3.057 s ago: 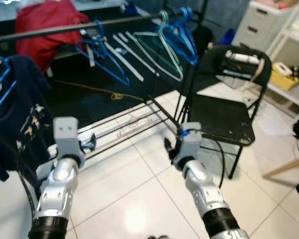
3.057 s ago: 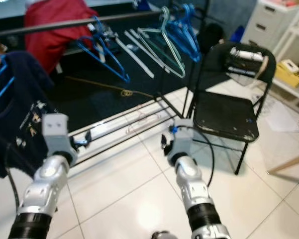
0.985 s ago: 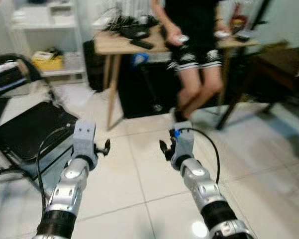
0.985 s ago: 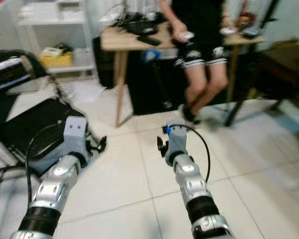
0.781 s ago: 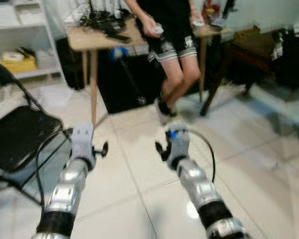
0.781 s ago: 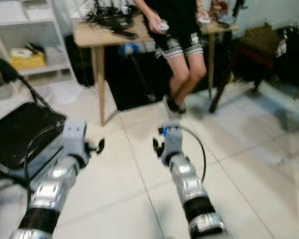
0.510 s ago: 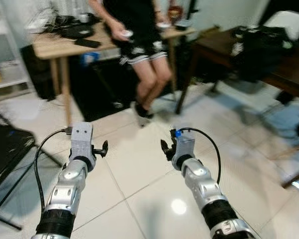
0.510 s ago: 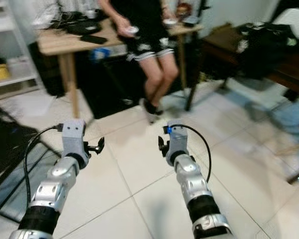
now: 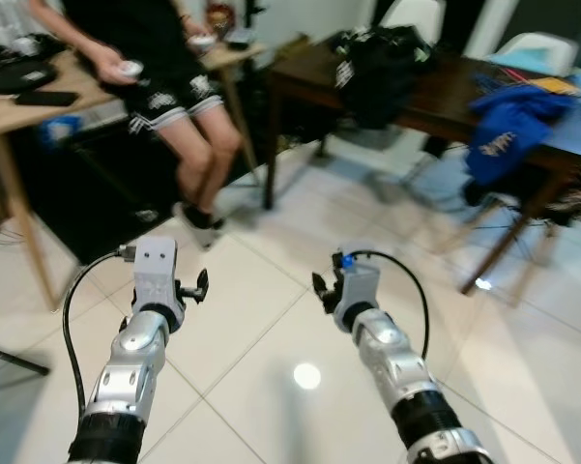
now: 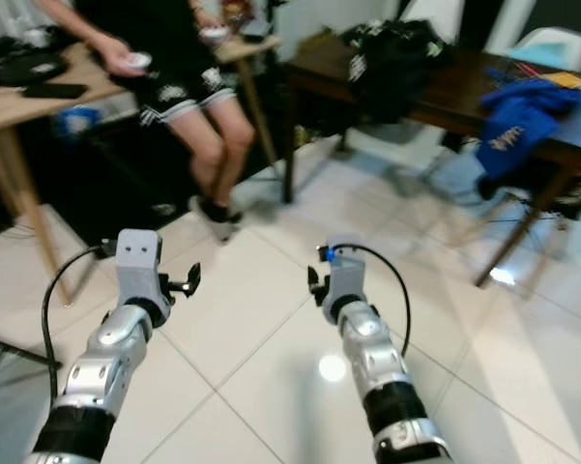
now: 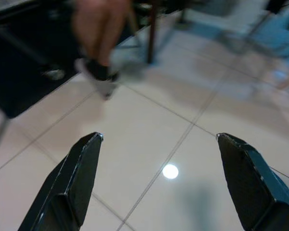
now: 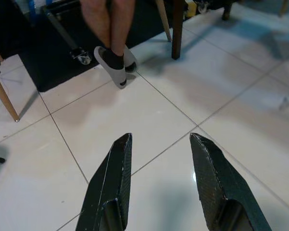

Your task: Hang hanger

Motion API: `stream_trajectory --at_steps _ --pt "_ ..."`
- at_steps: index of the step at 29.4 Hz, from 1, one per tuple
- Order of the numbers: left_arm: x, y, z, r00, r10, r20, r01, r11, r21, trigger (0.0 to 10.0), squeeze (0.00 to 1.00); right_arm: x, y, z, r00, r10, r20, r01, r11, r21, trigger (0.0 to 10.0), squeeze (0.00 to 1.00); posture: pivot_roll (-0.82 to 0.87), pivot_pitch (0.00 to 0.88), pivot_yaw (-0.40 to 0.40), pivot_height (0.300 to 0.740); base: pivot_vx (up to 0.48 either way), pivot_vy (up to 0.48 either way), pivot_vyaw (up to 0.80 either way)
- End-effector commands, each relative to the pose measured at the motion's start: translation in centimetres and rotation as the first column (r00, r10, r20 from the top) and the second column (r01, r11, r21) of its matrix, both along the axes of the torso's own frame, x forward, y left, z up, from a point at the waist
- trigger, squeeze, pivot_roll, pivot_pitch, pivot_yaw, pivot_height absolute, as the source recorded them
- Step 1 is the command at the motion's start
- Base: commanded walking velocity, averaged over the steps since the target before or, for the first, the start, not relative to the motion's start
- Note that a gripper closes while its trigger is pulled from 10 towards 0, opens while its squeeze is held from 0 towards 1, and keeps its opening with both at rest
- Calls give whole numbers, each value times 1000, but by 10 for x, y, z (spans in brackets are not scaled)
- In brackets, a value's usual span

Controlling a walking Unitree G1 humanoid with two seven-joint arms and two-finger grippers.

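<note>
Two empty grippers, left (image 11: pixel 156 180) and right (image 12: pixel 158 185), one person (image 9: pixel 164 68), two tables.

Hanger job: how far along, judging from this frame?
Nothing looks done. Left gripper and right gripper are both open and empty, held over white floor tiles. No hanger or clothes rail is in front of the robot; it faces a person by a light table and a dark table with a blue garment. Finding, picking and hanging remain.

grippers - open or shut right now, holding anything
Left gripper: open, fingers wide apart, nothing between them, white floor tiles below.
Right gripper: open, narrower gap, holding nothing.
</note>
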State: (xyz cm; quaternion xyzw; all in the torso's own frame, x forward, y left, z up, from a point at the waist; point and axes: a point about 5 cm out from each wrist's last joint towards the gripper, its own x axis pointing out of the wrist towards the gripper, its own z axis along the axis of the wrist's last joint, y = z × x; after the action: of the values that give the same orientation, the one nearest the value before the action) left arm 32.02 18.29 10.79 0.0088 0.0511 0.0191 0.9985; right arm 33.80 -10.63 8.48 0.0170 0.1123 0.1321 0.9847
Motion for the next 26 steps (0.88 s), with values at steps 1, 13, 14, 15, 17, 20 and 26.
stream_trajectory --at_steps 1,13,14,15,17,20,26 --pt "-3 2 1 1000 15 18 -15 1000 4 10000 0 -2 -6 -4 1000 -28 -10 28 1000 6 10000 0 42 93 -23 740 0 0 -800" --pt "-2 7 -7 998 48 -37 -47 999 18 10000 0 -2 -5 -6 1000 -17 -21 17 1000 5 10000 0 43 75 -28 740 0 0 -800" --pt "-3 7 -6 998 47 -30 -47 999 17 10000 0 -2 -5 -6 1000 -19 -19 19 1000 6 10000 0 40 64 -26 740 0 0 -800" --pt "-3 7 -6 998 47 -30 -47 999 17 10000 0 -2 -5 -6 1000 -19 -19 19 1000 6 10000 0 40 64 -26 740 0 0 -800" --pt "-2 6 -5 999 35 -26 -35 999 20 10000 0 -2 -4 -6 1000 -13 -20 13 1000 6 10000 0 41 93 -30 740 0 0 -800" --pt "-3 5 -3 1000 27 2 -27 1000 13 10000 0 -2 -5 -7 1000 -19 -24 19 1000 10 10000 0 45 66 -31 740 0 0 -800" --pt "-4 5 -2 1000 24 18 -24 1000 7 10000 0 -3 -4 -8 1000 -15 -27 15 1000 4 10000 0 41 68 -29 740 0 0 -800"
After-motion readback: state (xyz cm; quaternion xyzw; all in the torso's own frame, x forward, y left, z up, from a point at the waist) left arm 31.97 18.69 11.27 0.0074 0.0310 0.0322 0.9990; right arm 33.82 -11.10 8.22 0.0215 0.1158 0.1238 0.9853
